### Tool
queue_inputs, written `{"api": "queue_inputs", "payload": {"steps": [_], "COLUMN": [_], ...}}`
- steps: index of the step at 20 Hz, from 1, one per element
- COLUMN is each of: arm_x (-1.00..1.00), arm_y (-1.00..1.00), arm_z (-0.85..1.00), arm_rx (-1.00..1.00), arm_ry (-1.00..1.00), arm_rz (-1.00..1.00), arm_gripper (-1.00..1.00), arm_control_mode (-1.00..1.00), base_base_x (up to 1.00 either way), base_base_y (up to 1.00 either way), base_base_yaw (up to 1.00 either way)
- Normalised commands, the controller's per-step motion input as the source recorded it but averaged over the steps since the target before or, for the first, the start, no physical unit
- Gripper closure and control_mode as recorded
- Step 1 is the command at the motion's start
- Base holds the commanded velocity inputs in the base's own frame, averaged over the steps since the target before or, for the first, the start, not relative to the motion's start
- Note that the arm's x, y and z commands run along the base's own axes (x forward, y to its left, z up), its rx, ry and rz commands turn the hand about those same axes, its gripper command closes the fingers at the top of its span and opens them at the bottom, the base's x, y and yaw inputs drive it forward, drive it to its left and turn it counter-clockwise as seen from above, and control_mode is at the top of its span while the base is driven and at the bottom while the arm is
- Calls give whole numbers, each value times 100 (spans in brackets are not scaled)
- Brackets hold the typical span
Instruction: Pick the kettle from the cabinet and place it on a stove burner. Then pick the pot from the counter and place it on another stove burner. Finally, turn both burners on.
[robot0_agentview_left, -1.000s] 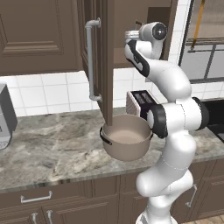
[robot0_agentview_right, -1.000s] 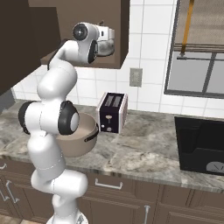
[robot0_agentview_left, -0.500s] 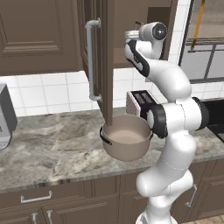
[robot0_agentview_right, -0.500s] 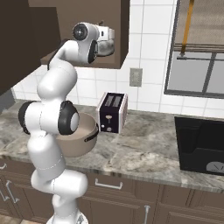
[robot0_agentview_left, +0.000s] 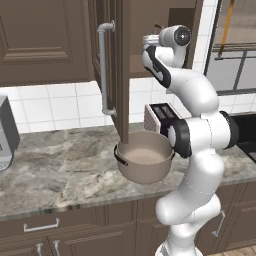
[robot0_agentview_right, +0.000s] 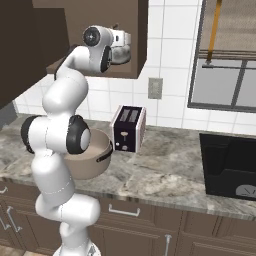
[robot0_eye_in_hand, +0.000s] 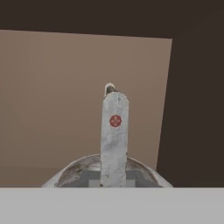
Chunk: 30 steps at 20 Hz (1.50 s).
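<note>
- Kettle (robot0_agentview_right: 121, 51) sits on the shelf inside the open cabinet (robot0_agentview_right: 137, 30), high above the table (robot0_agentview_right: 165, 170), at the left of the right base view.
- Pincer (robot0_agentview_right: 120, 44) is up at that shelf, right over the kettle; the hand view looks down the kettle's handle (robot0_eye_in_hand: 114, 135), which runs straight up the middle with the lid (robot0_eye_in_hand: 107, 175) below it.
- Pincer fingertips are hidden in every view, yet the jaws count as narrow, and from the handle sitting dead centre I judge them clamped on it.
- Compared with a second ago, the arm's pose looks the same in both base views, and the kettle is in the same spot on the shelf.
- What has changed is the jaws: they stood a good deal wider a second ago and have since gone as narrow as they get, staying so for the last half second.
- For the task, this suggests the grasp on the kettle is made and the lift out of the cabinet comes next.
- Cabinet door (robot0_agentview_left: 117, 70) hangs open at the left of the arm, over the pot (robot0_agentview_left: 145, 162), which waits on the table near the arm.
- Toaster (robot0_agentview_right: 128, 128) stands just right of the pot, and the stove (robot0_agentview_right: 230, 167) lies well apart at the far right.
- Neither the kettle nor the pot is on a burner yet.
</note>
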Motion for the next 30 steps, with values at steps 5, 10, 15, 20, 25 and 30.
{"api": "queue_inputs", "payload": {"steps": [5,10,15,20,25,30], "arm_x": [-6,-3,-38,-38,-33,-33], "arm_y": [0,0,0,0,0,0], "arm_z": [0,-1,0,0,0,5], "arm_rx": [0,0,1,3,3,2], "arm_ry": [-1,0,0,0,0,0], "arm_rz": [0,0,-2,-3,-5,-6], "arm_gripper": [100,100,100,100,100,100], "arm_control_mode": [-100,-100,-100,-100,-100,-100], "base_base_x": [0,0,0,0,0,0], "base_base_y": [0,0,0,0,0,0], "base_base_yaw": [0,0,0,0,0,0]}}
